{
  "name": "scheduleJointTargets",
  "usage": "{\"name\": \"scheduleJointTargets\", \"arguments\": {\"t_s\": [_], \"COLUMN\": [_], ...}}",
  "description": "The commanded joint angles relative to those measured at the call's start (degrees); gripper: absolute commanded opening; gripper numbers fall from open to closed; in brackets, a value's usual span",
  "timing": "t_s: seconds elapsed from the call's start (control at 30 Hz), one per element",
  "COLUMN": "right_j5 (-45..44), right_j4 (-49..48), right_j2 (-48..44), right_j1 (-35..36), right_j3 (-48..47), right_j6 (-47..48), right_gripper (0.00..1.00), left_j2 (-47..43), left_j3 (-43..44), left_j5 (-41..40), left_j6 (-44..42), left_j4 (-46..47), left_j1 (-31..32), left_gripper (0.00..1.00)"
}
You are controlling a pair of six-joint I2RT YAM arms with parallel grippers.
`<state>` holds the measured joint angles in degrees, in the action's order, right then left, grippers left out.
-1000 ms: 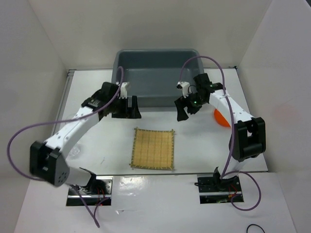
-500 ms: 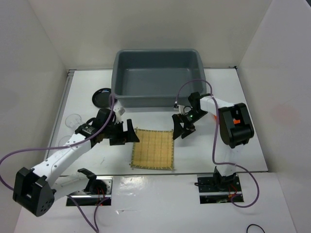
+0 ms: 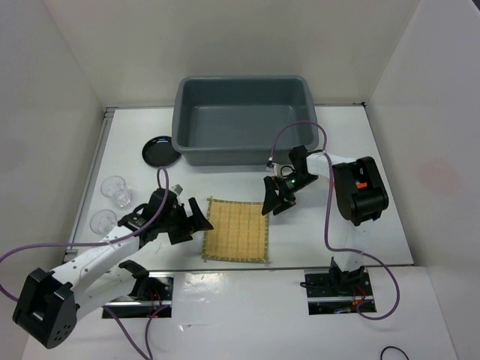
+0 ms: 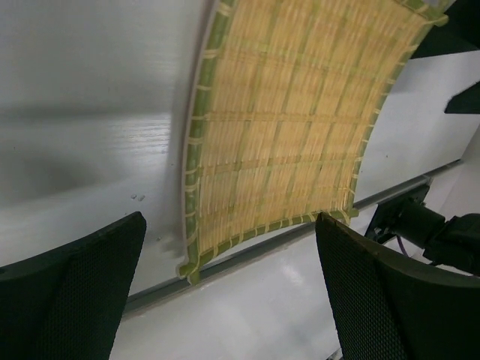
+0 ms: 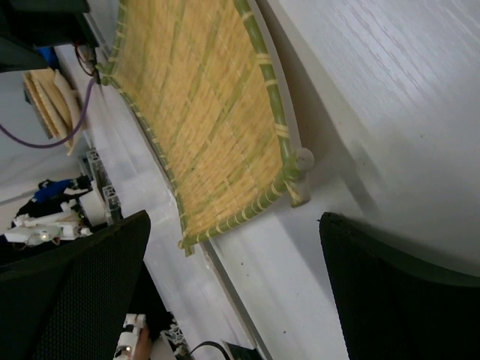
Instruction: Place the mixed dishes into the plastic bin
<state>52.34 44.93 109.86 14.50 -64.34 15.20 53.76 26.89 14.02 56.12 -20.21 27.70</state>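
Observation:
The tan woven mat point(image 3: 236, 229) lies flat on the table in front of the dark grey bin point(image 3: 240, 155). My left gripper point(image 3: 193, 220) is open and low at the mat's left edge; in the left wrist view the mat point(image 4: 285, 127) lies ahead of its open fingers point(image 4: 75, 292). My right gripper point(image 3: 271, 199) is open at the mat's far right corner; the right wrist view shows the mat point(image 5: 202, 112) ahead of its fingers point(image 5: 405, 300). The black plate point(image 3: 160, 150) lies left of the bin. Two glass cups point(image 3: 115, 187) point(image 3: 103, 221) stand at the left. The orange plate is hidden.
The bin's inside shows nothing in it. The right arm's black joint point(image 3: 358, 191) sits over the table to the right of the mat. White walls close in the table on the left, back and right. A metal strip point(image 3: 240, 268) runs along the near edge.
Both arms have come back from the bin's front rim and dropped to the mat, left gripper to its left edge, right gripper to its far right corner. Both stay open.

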Motion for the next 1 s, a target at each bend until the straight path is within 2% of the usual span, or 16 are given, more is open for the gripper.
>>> {"name": "scheduleJointTargets", "arguments": {"t_s": [0.0,0.17,0.27,0.4,0.47,0.5,0.57,0.6,0.67,0.7,0.87,0.97], "right_j5": [0.31,1.45,2.85,5.13,5.67,5.67,5.67,5.06,4.27,3.66,-1.35,-2.06], "right_j4": [-3.44,-3.44,-3.44,-0.65,1.03,2.52,3.06,3.06,3.06,3.06,6.74,14.29], "right_j2": [3.86,8.61,9.14,8.52,8.52,8.52,7.91,7.91,7.21,5.81,-0.95,-5.7], "right_j1": [0.62,2.98,4.39,6.32,7.02,7.03,7.56,7.56,7.56,7.56,6.33,3.8], "right_j3": [0.62,-1.49,-1.49,-1.49,-1.49,-1.49,-1.49,-0.97,-0.44,-0.44,-2.02,-6.92], "right_j6": [-0.62,0.62,1.15,4.04,6.33,6.94,6.95,6.95,6.95,6.42,6.76,12.64], "right_gripper": [0.98,0.98,0.98,0.86,0.77,0.64,0.5,0.31,0.15,0.0,0.0,0.0], "left_j2": [-0.23,0.56,4.07,10.13,14.26,15.75,19.97,21.29,24.37,25.16,25.7,18.78], "left_j3": [-2.37,-7.46,-8.0,-5.73,-4.14,-3.17,-0.19,0.78,2.54,3.85,7.73,11.68], "left_j5": [-0.49,0.83,0.83,1.36,1.36,1.36,0.84,0.83,0.22,0.22,-1.01,-5.75], "left_j6": [4.88,7.25,7.87,6.64,6.11,5.5,5.49,4.88,4.88,4.88,3.65,2.25], "left_j4": [7.19,13.69,15.99,19.06,19.76,20.29,20.29,20.29,20.29,20.29,17.14,10.64], "left_j1": [1.12,1.12,2.35,3.41,5.34,5.87,7.62,8.24,10.16,10.7,12.55,13.86], "left_gripper": [1.0,1.0,1.0,1.0,1.0,1.0,1.0,1.0,1.0,1.0,1.0,1.0]}}
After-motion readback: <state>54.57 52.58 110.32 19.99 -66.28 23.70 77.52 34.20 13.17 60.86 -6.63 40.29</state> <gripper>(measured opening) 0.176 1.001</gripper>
